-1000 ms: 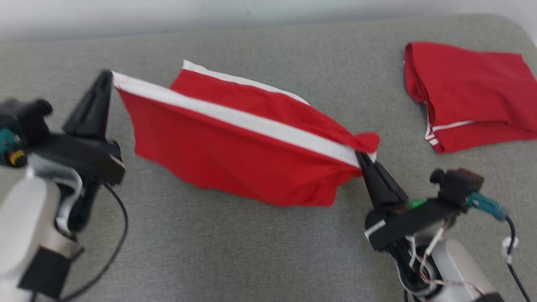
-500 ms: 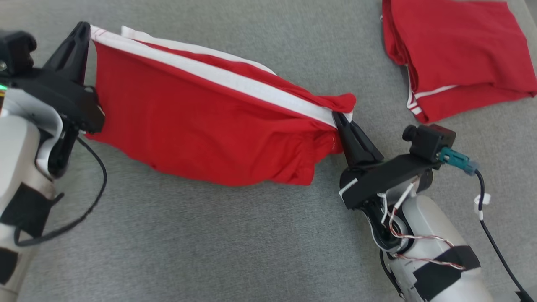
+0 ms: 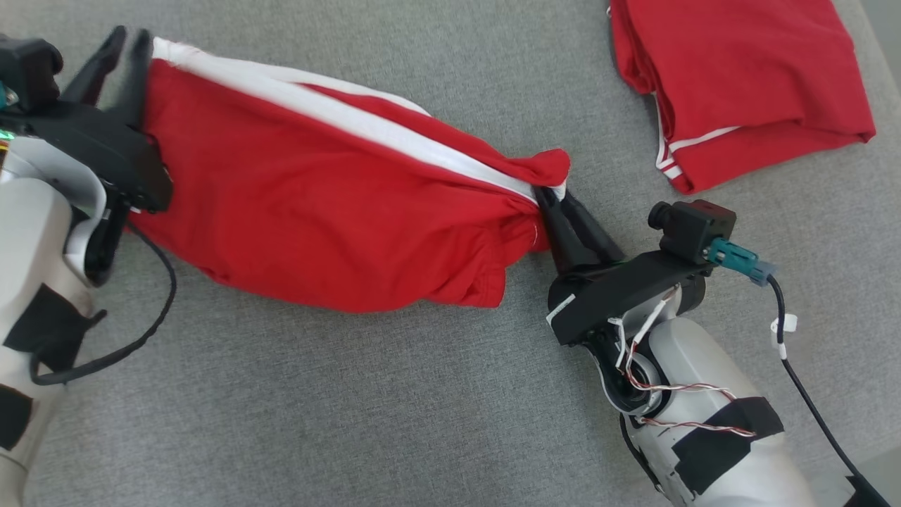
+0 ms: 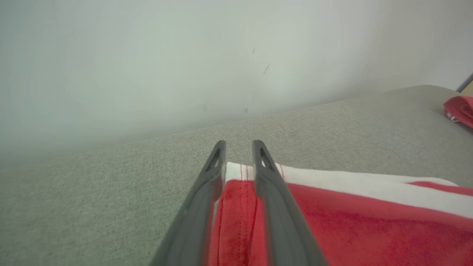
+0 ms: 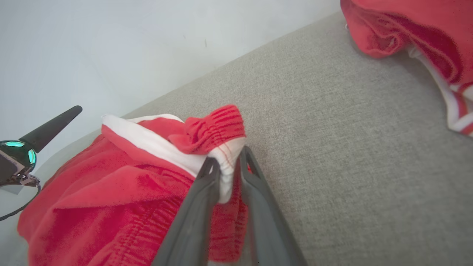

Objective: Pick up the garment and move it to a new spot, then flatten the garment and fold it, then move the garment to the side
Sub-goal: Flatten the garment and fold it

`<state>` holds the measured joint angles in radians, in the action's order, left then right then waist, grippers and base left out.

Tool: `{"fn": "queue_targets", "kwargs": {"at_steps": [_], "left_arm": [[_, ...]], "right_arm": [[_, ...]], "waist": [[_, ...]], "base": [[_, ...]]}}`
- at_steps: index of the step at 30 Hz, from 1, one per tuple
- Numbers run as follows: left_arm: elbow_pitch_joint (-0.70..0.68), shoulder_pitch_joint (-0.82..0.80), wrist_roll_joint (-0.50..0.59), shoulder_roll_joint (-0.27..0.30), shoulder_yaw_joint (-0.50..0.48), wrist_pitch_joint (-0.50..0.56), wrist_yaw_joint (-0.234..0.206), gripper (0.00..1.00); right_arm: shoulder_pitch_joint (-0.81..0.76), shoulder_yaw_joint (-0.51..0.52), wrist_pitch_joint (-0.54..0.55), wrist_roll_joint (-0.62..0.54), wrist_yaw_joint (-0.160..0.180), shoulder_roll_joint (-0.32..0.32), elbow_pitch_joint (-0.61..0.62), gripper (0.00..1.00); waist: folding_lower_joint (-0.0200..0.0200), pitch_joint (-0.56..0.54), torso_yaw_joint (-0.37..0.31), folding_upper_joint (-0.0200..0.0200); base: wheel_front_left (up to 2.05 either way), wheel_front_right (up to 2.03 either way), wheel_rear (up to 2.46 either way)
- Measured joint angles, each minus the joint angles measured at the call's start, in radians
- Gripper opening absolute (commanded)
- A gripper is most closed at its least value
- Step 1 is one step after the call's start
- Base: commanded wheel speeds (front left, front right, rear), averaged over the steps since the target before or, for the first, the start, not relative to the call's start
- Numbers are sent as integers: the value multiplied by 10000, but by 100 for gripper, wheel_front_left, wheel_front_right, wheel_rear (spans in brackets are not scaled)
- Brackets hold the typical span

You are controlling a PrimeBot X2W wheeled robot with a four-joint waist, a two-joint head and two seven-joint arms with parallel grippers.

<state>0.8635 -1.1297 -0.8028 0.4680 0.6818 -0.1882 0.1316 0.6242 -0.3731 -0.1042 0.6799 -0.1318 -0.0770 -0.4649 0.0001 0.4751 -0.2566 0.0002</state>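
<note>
The garment [image 3: 331, 211] is showing bright red with white stripes; the folded garment [image 3: 739, 84] is matching; the worktop [image 3: 352, 408] is showing grey.

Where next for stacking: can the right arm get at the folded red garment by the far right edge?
Probably yes: bare cushion lies between the right claw and the folded garment. First its fingers must slip off the shorts corner.

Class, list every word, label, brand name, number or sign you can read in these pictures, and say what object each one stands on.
None: no readable text in any view.
The red garment with a white stripe bears no print.
The folded red garment with white trim bears none either.
The grey fabric surface is unmarked.
The black tape patches on the pale forearms carry no lettering.
</note>
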Motion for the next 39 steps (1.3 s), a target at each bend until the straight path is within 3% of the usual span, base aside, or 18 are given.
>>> {"fn": "queue_targets", "kwargs": {"at_steps": [11,15,21,26,30,39], "left_arm": [[-384,674,-757,69,167,-715,0,100],[-1212,1219,-401,247,-1003,-734,-2,100],[-2033,2785,671,100,-2303,-742,-88,100],[-2017,3535,1241,-265,-2736,-742,-90,100],[-1764,3770,1649,-545,-2775,-742,-86,100],[-420,3824,1990,-849,-2964,-742,-71,100]], "right_arm": [[-965,157,-1225,-468,0,-748,619,100],[-1649,552,-1521,-984,0,-846,1112,100],[-2825,1618,-1572,-2125,0,-349,2217,100],[-3825,2652,-1578,-3225,0,71,3626,100],[-4738,3168,-1595,-3227,0,242,4420,100],[-5223,2727,-1595,-2614,0,253,4602,100]], "waist": [[-2,-821,245,-1],[-3,-1206,367,-2],[-3,-1632,468,-2],[-3,-1769,543,-2],[-3,-1732,517,-2],[-2,-1539,172,-2]], "base": [[0,0,0],[0,0,0],[0,0,0],[0,0,0],[0,0,0],[0,0,0]]}}
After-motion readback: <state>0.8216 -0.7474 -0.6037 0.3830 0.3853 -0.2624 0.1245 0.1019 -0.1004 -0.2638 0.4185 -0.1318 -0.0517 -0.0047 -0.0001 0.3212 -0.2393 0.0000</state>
